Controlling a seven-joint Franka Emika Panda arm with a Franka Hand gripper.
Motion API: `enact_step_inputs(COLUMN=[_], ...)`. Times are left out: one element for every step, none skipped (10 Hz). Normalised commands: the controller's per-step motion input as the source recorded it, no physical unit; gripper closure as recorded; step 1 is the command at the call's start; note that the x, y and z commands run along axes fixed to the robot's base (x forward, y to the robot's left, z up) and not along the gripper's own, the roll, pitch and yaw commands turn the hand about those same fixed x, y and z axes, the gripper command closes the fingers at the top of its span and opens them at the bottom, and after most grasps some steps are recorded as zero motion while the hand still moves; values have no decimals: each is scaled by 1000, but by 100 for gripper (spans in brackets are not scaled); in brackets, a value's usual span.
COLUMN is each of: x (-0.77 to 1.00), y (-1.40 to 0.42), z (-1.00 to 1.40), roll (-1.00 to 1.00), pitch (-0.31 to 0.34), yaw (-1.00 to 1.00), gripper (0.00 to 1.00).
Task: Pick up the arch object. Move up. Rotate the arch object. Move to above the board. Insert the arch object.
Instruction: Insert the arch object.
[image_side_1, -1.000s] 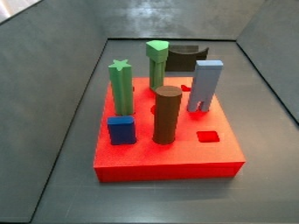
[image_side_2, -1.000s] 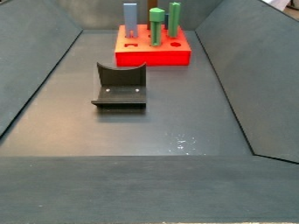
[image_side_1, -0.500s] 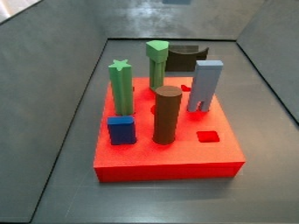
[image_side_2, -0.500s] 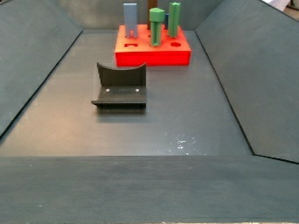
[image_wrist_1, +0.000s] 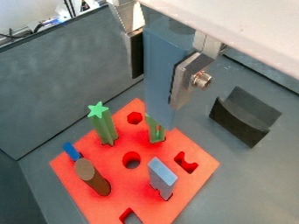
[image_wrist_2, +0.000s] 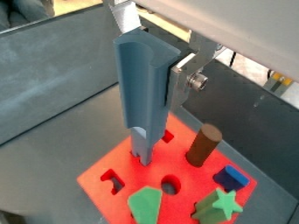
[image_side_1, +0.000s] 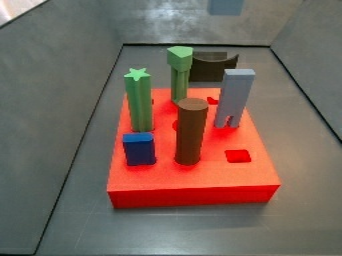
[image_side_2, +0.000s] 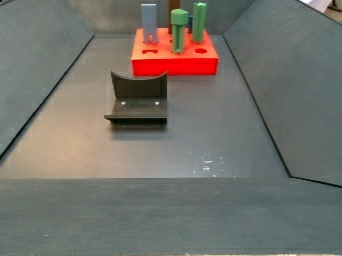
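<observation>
Arch object (image_wrist_2: 142, 83) upright in pincer (image_wrist_2: 160, 92), one end toward board (image_wrist_2: 107, 166)

Non-task items: green star post (image_side_1: 138, 100) and another green post (image_side_1: 179, 70) upright, the latter further back. Brown cyl (image_side_1: 191, 130) upright near front, blue cube (image_side_1: 139, 148) just beside it below the star post. Light-blue block (image_side_1: 237, 95) upright, notched foot. Fixture (image_side_2: 136, 98) on dark grey tabletop (image_side_2: 174, 150), well apart from the posts
</observation>
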Motion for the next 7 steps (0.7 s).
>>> enact_step_inputs(x=[491,629,611,643,529,360,340], y=[546,414,149,0,40,54,54], z=[-689,-729,-680,-629,-734,-769,-654], roll=[-60,-74,-63,-39,21,196,170], pitch=[80,0,-27,-87,-16,57,54], yaw=[-54,-129,-146,-209,-154,0,0], gripper=[100,100,100,100,100,100,100])
